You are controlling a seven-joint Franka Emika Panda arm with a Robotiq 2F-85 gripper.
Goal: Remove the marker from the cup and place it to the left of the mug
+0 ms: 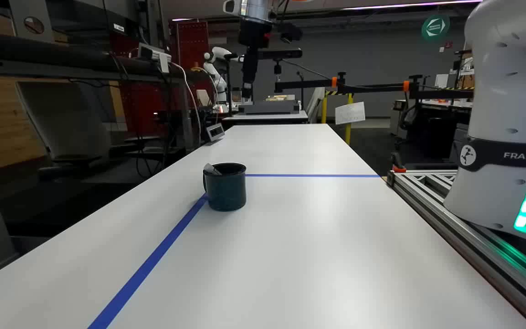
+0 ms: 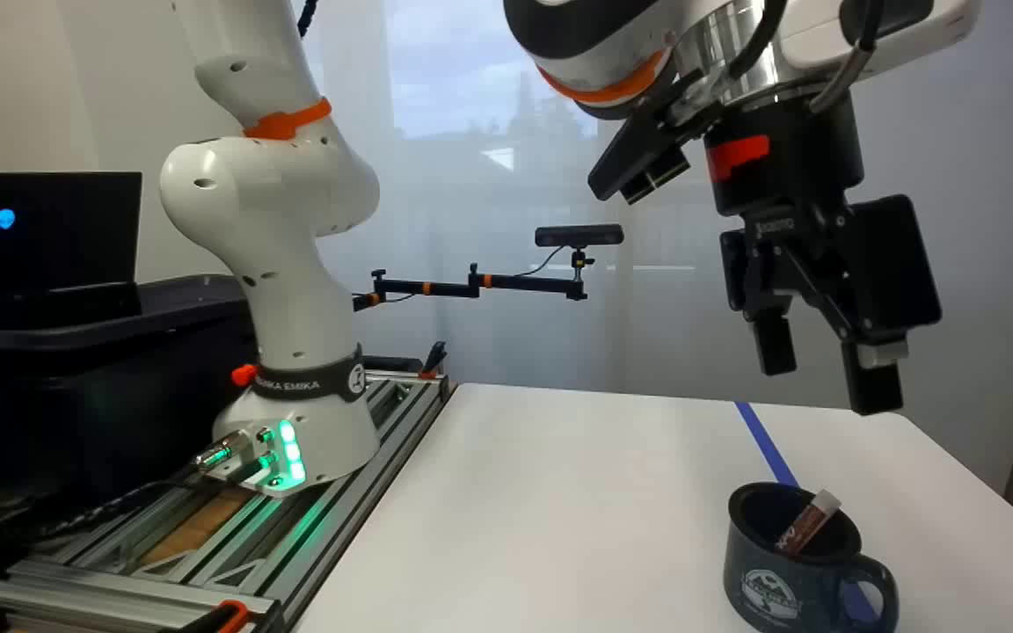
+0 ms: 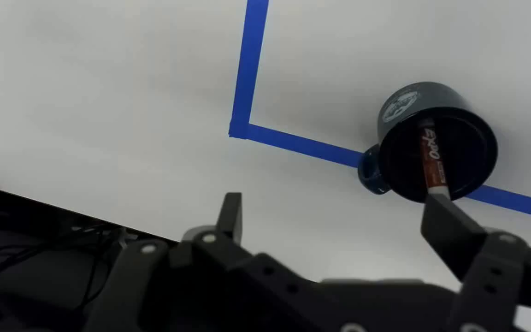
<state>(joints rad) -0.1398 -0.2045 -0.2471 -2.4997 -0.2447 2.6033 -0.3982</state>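
A: Gray wall [image 1: 372, 64] in bg, flat white surface [image 1: 318, 256] in front. What's up top?
B: Black two-finger gripper [image 2: 826, 365], raised above the surface, fingers spread wide apart.
A: OK, next item, lower down?
B: Slim reddish-brown marker [image 3: 432, 157] w/ white end, EXPO print. It's inside the dark navy cylindrical mug [image 2: 801, 576], tilted, white end poking past the rim.
A: Gap to gripper?
B: Well apart in an exterior view; in the wrist view a fingertip overlaps the marker's white end.
A: Mug pos.?
B: Upright, white logo on its side, handle over the flat blue tape [image 1: 152, 261].
A: Further out?
B: White arm base [image 1: 496, 196] w/ green lights, on a silver metal frame [image 1: 477, 251] beside the surface.
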